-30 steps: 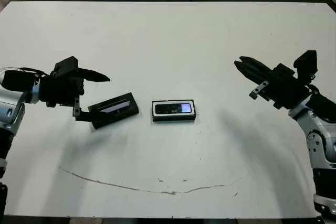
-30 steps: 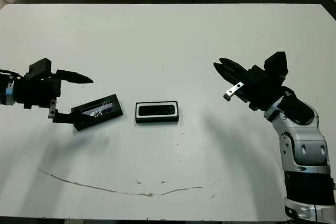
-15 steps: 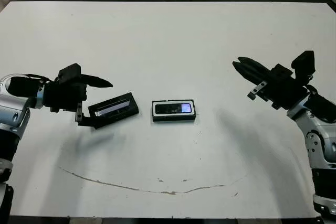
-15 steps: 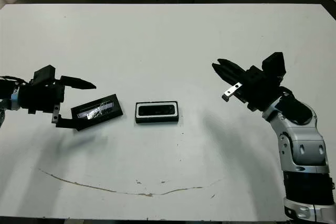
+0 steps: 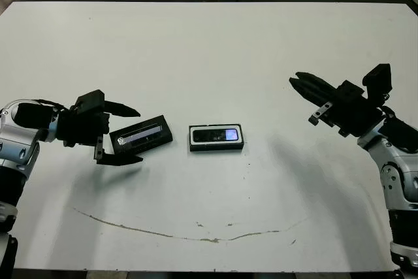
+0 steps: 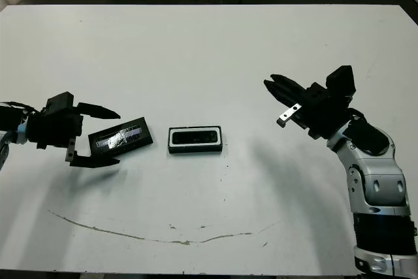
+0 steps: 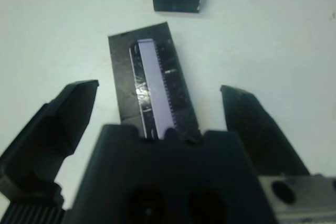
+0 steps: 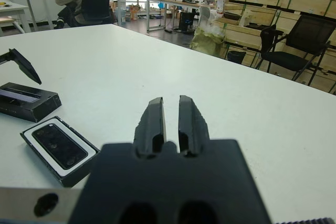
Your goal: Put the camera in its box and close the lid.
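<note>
The camera already lies in the box at frame centre. The left end effector, fingers spread, straddles the lid for grasping; the right end effector waits, pressed together.

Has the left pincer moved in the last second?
Yes. The left pincer has dropped toward the near table edge and now straddles the lid's end, open, while the box stays put.

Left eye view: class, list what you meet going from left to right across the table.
Left gripper → lid → box with the camera in it → right gripper.
</note>
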Motion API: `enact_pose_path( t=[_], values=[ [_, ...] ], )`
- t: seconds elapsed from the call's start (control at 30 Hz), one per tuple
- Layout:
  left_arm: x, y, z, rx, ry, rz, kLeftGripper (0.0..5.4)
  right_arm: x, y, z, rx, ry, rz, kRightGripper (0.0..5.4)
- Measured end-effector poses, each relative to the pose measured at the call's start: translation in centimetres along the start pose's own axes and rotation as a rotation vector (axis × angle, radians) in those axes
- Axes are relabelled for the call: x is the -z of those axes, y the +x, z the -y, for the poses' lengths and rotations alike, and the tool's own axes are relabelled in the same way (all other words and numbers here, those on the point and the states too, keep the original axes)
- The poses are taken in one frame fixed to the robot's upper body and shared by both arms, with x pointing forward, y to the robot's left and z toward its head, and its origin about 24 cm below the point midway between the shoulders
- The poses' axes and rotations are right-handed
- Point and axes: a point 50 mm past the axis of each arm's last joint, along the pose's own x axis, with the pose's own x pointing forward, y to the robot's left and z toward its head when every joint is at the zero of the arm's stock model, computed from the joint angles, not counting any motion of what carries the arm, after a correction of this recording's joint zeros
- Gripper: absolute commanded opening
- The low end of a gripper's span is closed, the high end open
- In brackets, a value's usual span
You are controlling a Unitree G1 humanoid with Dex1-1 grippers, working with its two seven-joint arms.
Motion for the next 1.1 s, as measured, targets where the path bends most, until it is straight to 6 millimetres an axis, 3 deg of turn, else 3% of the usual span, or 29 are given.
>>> enact_pose_path(
  t=[0.73, 1.1],
  values=[
    [1.8, 0.1, -0.2, -0.13, -0.044, -0.017, 5.38, 0.0, -0.1, 0.0, -0.017, -0.003, -0.021, 0.0],
    [2.5, -0.4, 0.0, -0.005, -0.126, -0.031, 5.38, -0.4, -0.2, 0.1, -0.003, -0.023, -0.022, 0.0]
  ],
)
